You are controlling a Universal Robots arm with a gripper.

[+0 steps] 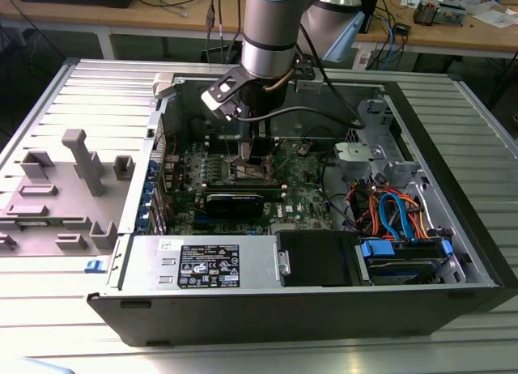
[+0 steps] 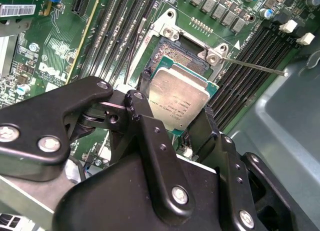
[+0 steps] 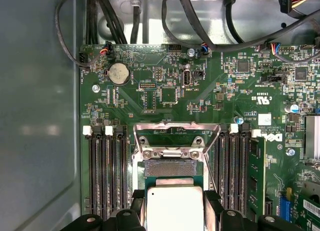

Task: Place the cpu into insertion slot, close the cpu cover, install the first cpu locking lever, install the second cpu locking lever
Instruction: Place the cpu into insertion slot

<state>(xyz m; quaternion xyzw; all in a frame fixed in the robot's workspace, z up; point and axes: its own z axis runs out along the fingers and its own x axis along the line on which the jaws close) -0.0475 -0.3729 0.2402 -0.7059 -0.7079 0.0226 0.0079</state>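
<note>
Pinching the cpu [image 2: 182,93] by two opposite edges with the gripper [image 2: 176,111]; black fingers [image 2: 141,103] clamped on it, silvery top up. Holding it low over the insertion slot [image 2: 176,50], covering the part nearest the fingers and leaving a strip of contacts bare beyond. Can't confirm contact with the socket.

Reads slightly tilted in the second wrist view, square to the slot in the first wrist view. Same first wrist view gives the cpu cover [image 3: 176,127] swung open, a silvery frame on the side of the slot away from the fingers. Also gives black memory slots [image 3: 107,176] flanking the socket on both sides, and a round coin cell [image 3: 119,73] further out on the green motherboard [image 3: 200,96].

Getting from the second wrist view a thin steel locking lever [image 2: 255,67], unlatched, sticking out over the memory slots beside the socket.

Pulling back to the exterior view: arm [image 1: 271,26] coming straight down into the open computer case [image 1: 453,297], gripper at the middle of the board. Inside the case: board towards the exterior view's left, power supply [image 1: 206,265] along the near wall, drive cage [image 1: 405,257] at the near right with blue and orange cables [image 1: 392,208] looped above it.

Outside the case, on the exterior view's left: grey fixture tray [image 1: 48,216] with upright blocks, sitting on the slatted metal table [image 1: 105,78].
</note>
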